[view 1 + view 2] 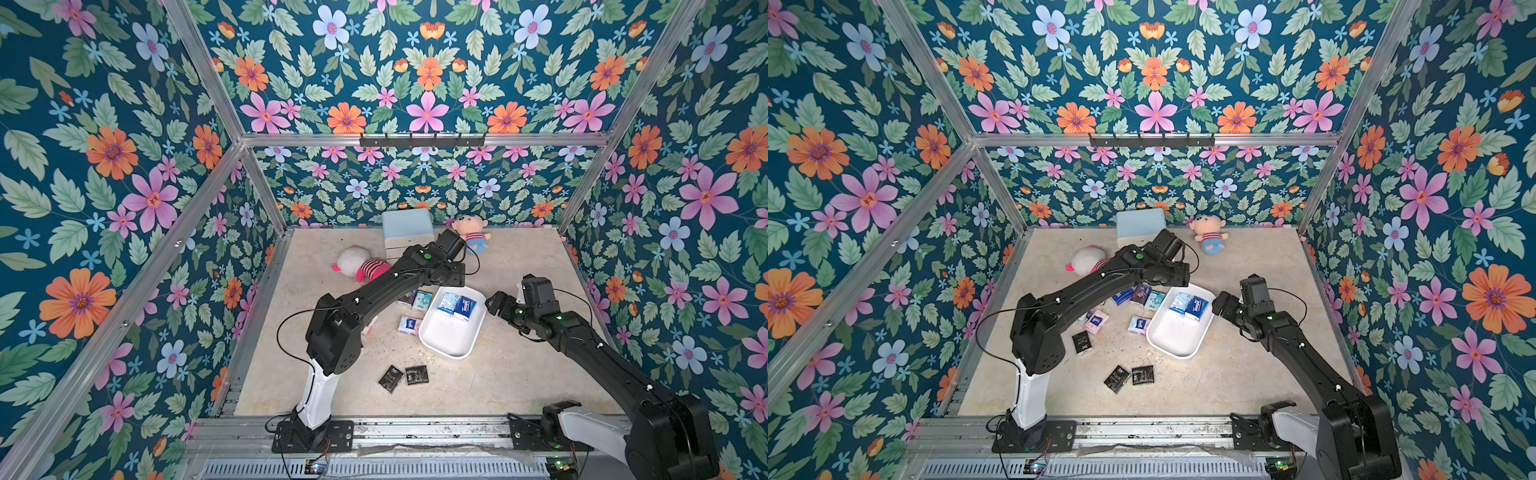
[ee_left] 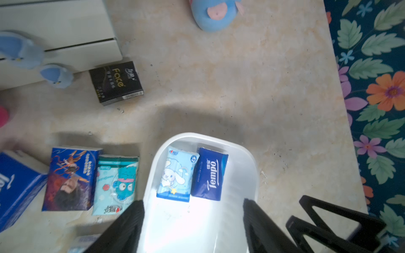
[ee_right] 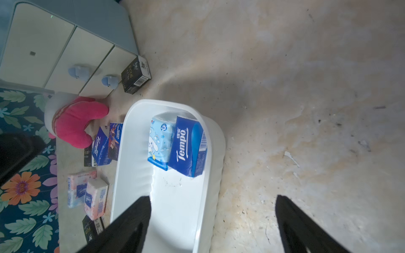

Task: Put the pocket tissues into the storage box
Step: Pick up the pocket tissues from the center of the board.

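The storage box (image 1: 446, 336) is a shallow white tray lying mid-table. At its far end lie two pocket tissues side by side, a light blue packet (image 2: 177, 175) and a dark blue Tempo packet (image 2: 210, 175). My left gripper (image 2: 192, 204) hovers open over that end of the box, with nothing between its fingers. My right gripper (image 3: 212, 202) is open over the box's right rim, also holding nothing. More pocket tissues lie loose on the table: a teal one (image 1: 423, 300), a white one (image 1: 409, 325), a pink one (image 1: 1096, 322) and black ones (image 1: 390, 378).
A drawer cabinet (image 1: 407, 230) with a light blue top stands at the back, and a black packet (image 2: 116, 82) lies against it. A pink and white plush toy (image 1: 359, 266) lies left of the cabinet. A doll (image 1: 471, 235) lies at its right. Floral walls enclose the table.
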{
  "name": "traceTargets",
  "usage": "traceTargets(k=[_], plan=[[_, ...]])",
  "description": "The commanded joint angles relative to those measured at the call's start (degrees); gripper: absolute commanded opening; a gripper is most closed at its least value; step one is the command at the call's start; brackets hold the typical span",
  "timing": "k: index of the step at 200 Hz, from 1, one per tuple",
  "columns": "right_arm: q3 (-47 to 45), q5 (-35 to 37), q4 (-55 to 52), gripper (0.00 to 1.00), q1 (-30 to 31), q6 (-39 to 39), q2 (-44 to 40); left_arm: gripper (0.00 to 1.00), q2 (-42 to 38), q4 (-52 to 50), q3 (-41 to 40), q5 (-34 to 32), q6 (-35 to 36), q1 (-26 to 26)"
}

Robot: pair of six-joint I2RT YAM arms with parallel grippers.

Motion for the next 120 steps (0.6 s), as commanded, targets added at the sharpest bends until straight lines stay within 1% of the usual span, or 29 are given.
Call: traceTargets(k=[1, 28, 49, 63, 89, 101, 120], plan=[[1.1, -1.3, 2.4, 0.93, 0.9, -0.6, 0.8, 0.77, -5.4, 5.0, -8.1, -2.2, -6.7, 2.4], [4.1, 0.0, 2.4, 0.93, 2.6, -1.8, 3.0, 0.78, -12.9, 7.1, -20.1, -4.6, -11.4, 6.1], [6.3, -0.2, 3.0, 0.93, 3.4, -2.1, 5.3, 0.78, -16.9, 6.9, -26.2, -6.3, -11.9, 8.1], [7.1, -0.5, 4.0, 0.93, 3.7, -1.9, 6.5, 0.78, -18.3, 5.7, -28.8, -6.7, -9.8, 9.7], [8.0, -1.1, 4.6, 0.93, 4.0, -1.4, 8.7, 0.78, -19.1, 2.7, -32.0, -7.7, -2.4, 12.3], [8.1, -1.3, 4.7, 0.93, 4.2, -1.4, 9.2, 0.78, -18.8, -0.3, -32.2, -10.1, 0.3, 12.8], [8.2, -0.6, 4.1, 0.93, 4.1, -1.6, 9.5, 0.78, -18.4, -4.8, -32.1, -15.3, 2.4, 13.6]])
